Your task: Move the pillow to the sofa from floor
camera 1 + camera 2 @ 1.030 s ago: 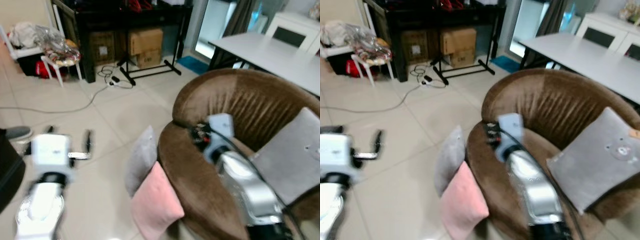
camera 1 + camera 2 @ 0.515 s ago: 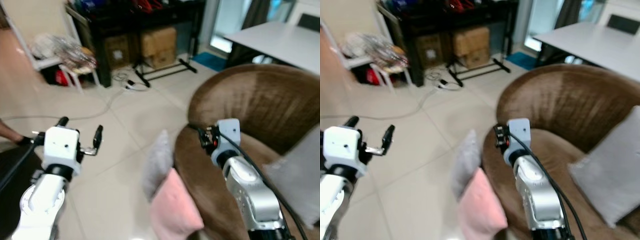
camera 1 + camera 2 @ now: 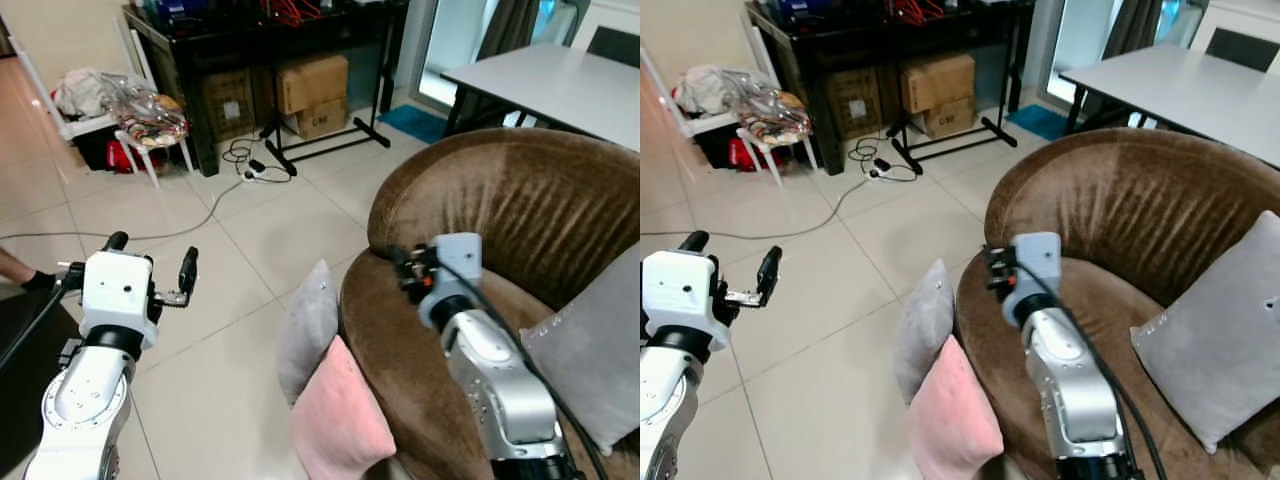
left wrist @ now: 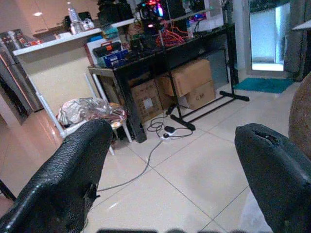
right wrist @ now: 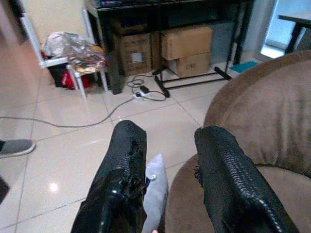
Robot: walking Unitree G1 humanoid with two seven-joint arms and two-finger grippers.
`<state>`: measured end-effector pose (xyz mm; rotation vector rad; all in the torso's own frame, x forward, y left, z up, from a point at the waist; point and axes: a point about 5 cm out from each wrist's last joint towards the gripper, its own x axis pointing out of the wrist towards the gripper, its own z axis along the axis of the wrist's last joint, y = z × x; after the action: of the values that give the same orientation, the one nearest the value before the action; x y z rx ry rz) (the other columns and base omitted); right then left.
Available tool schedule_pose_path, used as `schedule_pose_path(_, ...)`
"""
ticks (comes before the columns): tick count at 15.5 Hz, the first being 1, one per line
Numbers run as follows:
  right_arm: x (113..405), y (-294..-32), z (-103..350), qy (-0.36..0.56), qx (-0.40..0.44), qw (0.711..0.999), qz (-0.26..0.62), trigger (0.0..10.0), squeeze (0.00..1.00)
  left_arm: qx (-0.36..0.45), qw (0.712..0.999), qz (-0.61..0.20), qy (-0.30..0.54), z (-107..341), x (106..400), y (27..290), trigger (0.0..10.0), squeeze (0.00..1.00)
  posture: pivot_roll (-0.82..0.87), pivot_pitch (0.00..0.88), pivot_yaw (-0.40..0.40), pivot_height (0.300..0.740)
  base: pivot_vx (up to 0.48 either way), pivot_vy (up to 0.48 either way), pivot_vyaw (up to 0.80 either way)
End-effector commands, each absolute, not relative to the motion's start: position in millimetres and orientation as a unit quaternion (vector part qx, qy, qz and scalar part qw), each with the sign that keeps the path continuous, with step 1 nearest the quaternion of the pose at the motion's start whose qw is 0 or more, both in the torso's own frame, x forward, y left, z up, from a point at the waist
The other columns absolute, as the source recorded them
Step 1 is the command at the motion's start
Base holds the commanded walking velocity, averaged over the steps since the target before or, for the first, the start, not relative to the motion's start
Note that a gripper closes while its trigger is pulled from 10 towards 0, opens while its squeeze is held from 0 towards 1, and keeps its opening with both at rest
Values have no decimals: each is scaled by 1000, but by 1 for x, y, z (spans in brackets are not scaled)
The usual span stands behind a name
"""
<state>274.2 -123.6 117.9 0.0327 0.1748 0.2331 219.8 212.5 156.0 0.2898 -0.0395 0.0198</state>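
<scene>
Two pillows stand on the tiled floor, leaning against the brown sofa: a grey pillow and, nearer to me, a pink pillow. The grey pillow's tip peeks between my right fingers in the right wrist view. A larger grey pillow lies on the sofa seat. My left gripper is raised over the floor at the left, open and empty. My right gripper hovers over the sofa's front rim just above the floor pillows, open with nothing between its fingers.
A black desk with cardboard boxes beneath it stands at the back. Cables trail across the tiles. A white stool piled with clothes sits at back left. A white table stands behind the sofa. A shoe rests at the left.
The camera has swung and steadied, so the scene sits differently in view. My left gripper has risen and is now sharp. My right gripper stays over the sofa's front rim.
</scene>
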Motion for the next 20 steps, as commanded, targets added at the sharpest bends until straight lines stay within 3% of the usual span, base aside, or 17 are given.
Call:
schedule_pose_path(1, 277, -124, 120, 84, 13, 989, 120, 10000, 0, 148, 989, 18, -16, 153, 219, 215, 10000, 0, 28, 0, -9, 701, 0, 0, 0)
schedule_pose_path(6, 276, -123, 119, 91, 9, 988, 125, 10000, 0, 154, 988, 16, -19, 151, 221, 215, 10000, 0, 16, 0, -6, 676, 0, 0, 0)
schedule_pose_path(12, 262, -115, 113, 100, 29, 988, 111, 10000, 0, 193, 981, -23, -8, 158, 223, 227, 10000, 0, -2, 0, 94, 616, 0, 0, 0)
schedule_pose_path(20, 260, -133, 116, 99, 0, 991, 95, 10000, 0, 145, 989, -32, -25, 152, 222, 208, 10000, 0, -48, 0, 14, 612, 0, 0, 0)
